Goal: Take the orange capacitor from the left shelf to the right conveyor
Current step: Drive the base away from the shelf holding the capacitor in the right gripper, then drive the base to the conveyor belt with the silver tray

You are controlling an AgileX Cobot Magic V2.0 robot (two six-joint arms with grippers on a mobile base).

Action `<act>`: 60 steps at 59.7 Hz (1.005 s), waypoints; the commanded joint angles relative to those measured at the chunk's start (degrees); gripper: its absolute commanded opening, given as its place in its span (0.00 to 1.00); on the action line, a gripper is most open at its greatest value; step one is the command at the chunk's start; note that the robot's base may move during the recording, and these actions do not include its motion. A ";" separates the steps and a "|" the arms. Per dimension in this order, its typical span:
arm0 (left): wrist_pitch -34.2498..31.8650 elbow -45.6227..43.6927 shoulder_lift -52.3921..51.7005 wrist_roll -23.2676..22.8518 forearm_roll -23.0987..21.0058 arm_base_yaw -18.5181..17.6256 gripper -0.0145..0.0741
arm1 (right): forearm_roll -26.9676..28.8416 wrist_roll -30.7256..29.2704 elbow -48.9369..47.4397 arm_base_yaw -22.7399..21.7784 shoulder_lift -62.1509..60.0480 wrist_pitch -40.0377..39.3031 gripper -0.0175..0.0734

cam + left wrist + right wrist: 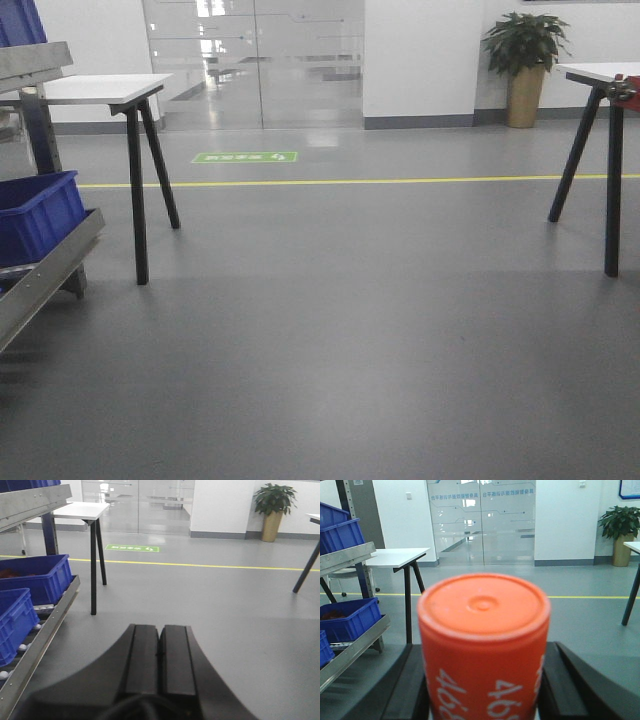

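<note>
The orange capacitor is a fat orange cylinder with white digits on its side. It fills the middle of the right wrist view, held between the two black fingers of my right gripper, which is shut on it. My left gripper is shut and empty, its black fingers pressed together, pointing out over the grey floor. The left shelf is a metal roller rack with blue bins, at the left in every view. The conveyor is out of view. Neither gripper shows in the front view.
A white table on black legs stands beside the rack. Another table with a red thing on its edge stands at the right. A yellow floor line, a green floor sign, glass doors and a potted plant lie ahead.
</note>
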 commanded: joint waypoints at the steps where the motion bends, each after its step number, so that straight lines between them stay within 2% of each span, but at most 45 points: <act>1: -5.19 -0.17 -0.68 -0.10 -0.13 -0.60 0.02 | -0.41 -0.12 -1.60 -0.45 0.73 -5.15 0.31; 60: -5.19 -0.17 -0.68 -0.10 -0.13 -0.23 0.02 | -0.41 -0.12 -1.60 -0.45 0.73 -5.15 0.31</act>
